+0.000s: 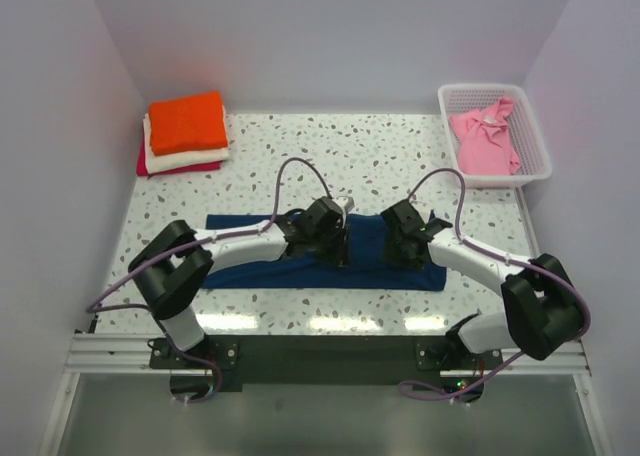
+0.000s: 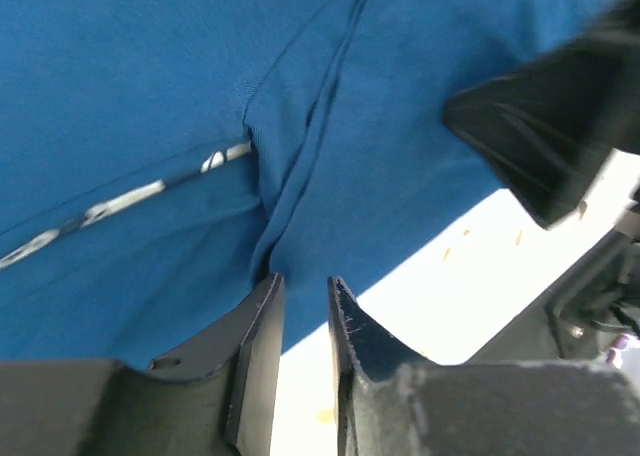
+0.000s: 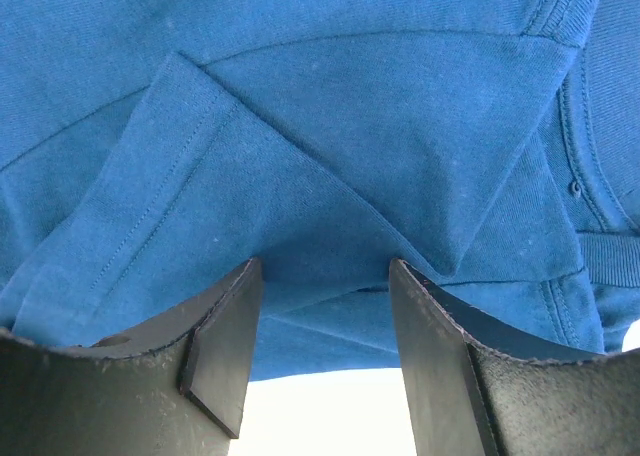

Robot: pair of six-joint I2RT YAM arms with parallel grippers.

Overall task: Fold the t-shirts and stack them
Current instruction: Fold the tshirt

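The left tool (image 2: 305,281) stands narrow, its jaws a slim gap apart with bare surface showing between them and no cloth visibly caught. Its tips sit right at the near edge of the navy tee (image 1: 232,225), where a crease runs down to meet them. The right tool (image 3: 325,266) stands wide, and its jaws straddle a folded flap at that same near edge without closing on it. Seen from above, both tools hang close together over the right half of the tee. The tee lies as a long band on the surface (image 1: 370,156), its long axis running crosswise. One end reaches out past the left tool to the left and the other past the right tool to the right. The next fold probably depends on this, since the right end is closer to both arms. Far out and leftward from the left tool sits the stack, well apart: orange tee (image 1: 187,121) on top, cream tee (image 1: 180,159) under it, magenta tee (image 1: 143,162) at the bottom. Far out and rightward from the right tool stands the basket (image 1: 480,89), holding only the crumpled pink tee (image 1: 485,141).
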